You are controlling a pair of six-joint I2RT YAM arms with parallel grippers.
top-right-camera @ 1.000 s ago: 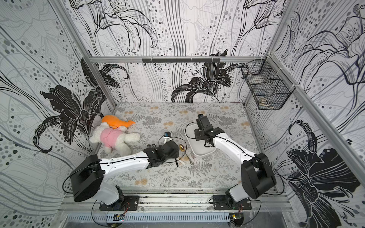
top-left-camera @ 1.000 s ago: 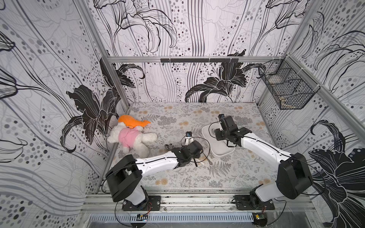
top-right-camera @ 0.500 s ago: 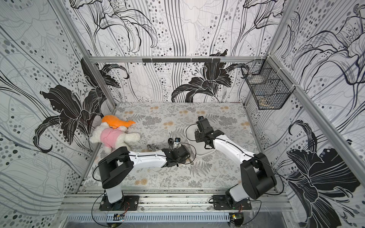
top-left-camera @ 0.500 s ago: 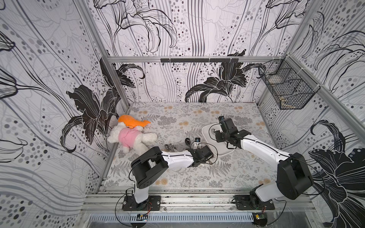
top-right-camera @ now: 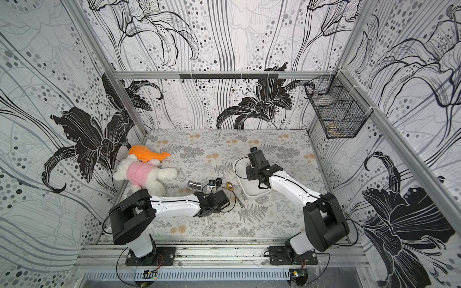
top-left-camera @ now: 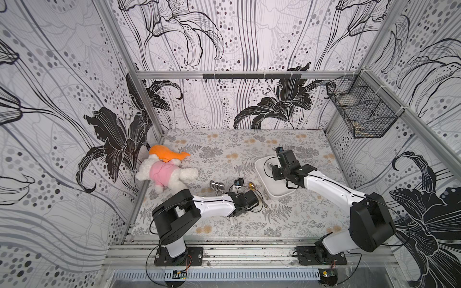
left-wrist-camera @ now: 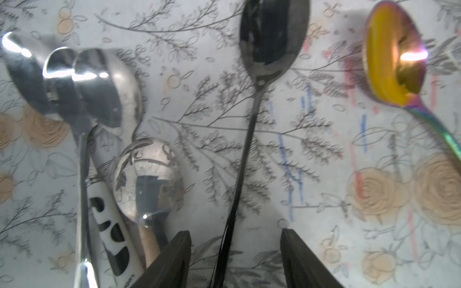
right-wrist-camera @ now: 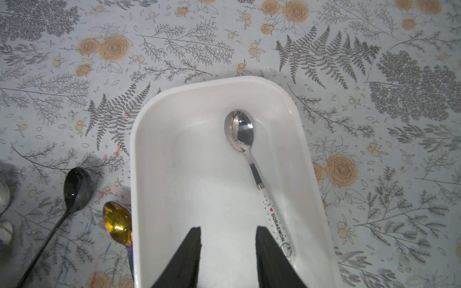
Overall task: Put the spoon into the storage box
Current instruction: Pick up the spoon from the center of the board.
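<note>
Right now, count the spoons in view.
7: white-handled spoon in the storage box; on the table, black spoon, gold spoon, and four overlapping silver spoons.

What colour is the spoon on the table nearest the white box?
Gold spoon, rainbow-tinted handle; clearest in the left wrist view.

The white storage box [top-left-camera: 277, 193] sits on the floral tabletop [top-left-camera: 249, 147] under the right gripper [top-left-camera: 280, 172]. The left gripper [top-left-camera: 244, 197] hangs low over the black spoon [top-left-camera: 240, 180], which lies between silver spoons [top-left-camera: 217, 185] and a gold spoon [top-left-camera: 252, 185]. A plush toy [top-left-camera: 164, 172] lies by the left wall.
</note>
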